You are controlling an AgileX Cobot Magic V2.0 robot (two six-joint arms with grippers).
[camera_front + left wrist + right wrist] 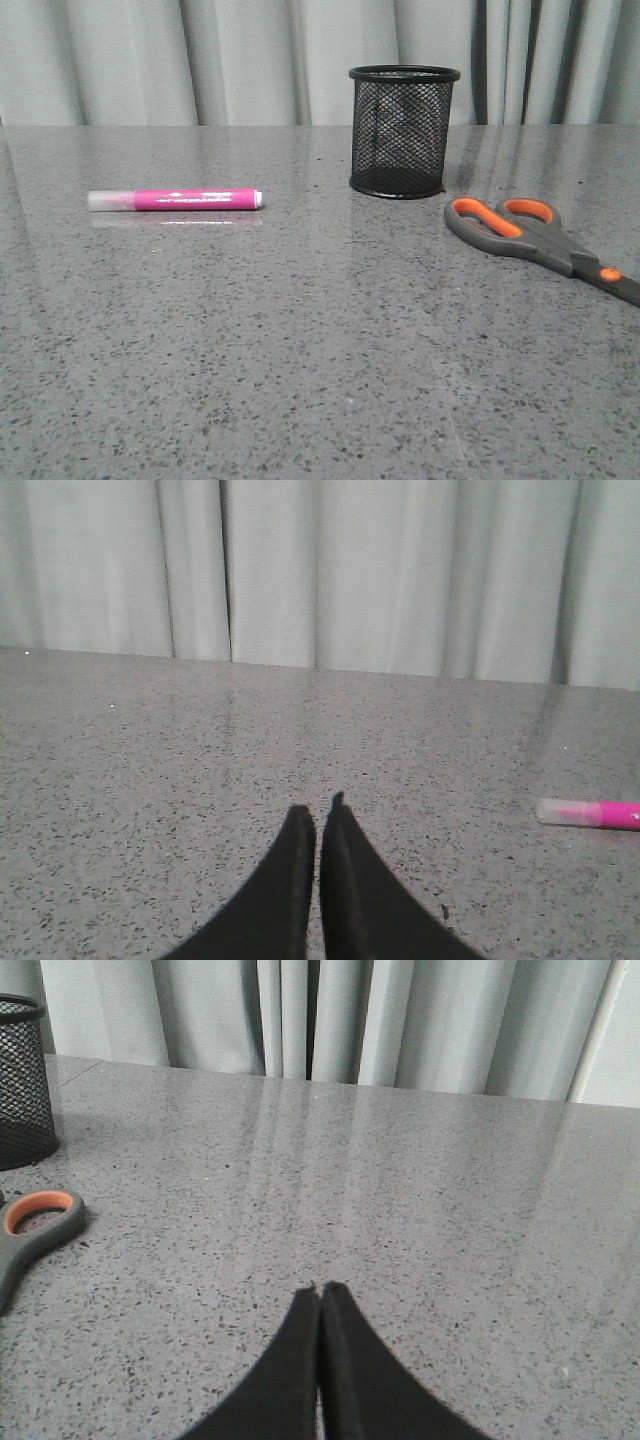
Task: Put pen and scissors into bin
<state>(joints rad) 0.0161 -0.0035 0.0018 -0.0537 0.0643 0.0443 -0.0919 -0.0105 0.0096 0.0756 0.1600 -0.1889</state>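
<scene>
Item 1, left gripper (318, 818): jaws pressed together, holding nothing, hovering over bare table (300, 350).

Item 2, pen (175, 200): magenta barrel with white print, translucent cap at its left end, small white tip at its right. Lies flat on the table, ahead of the left jaws and off to their right, well apart from them. Judged light, rigid and smooth-sided, so it may roll or slip. Best hold is likely across the mid-barrel, fingers closing square to its length.

Item 3, bin (404, 130): black wire-mesh cup, upright, mouth open, apparently empty. Stands farther back than the pen and scissors, ahead and left of the right jaws. Judged light and easily tipped if its rim is knocked.

Item 4, scissors (540, 236): grey handles, orange loop linings, orange pivot dot. Lie flat, blades closed and running off frame to the right, near the bin. Left of the right jaws, apart. Judged stiff, heavier than the pen, low to the surface. Likely hold is the narrow neck near the pivot.

Item 5, right gripper (320, 1295): jaws pressed together, empty.
</scene>
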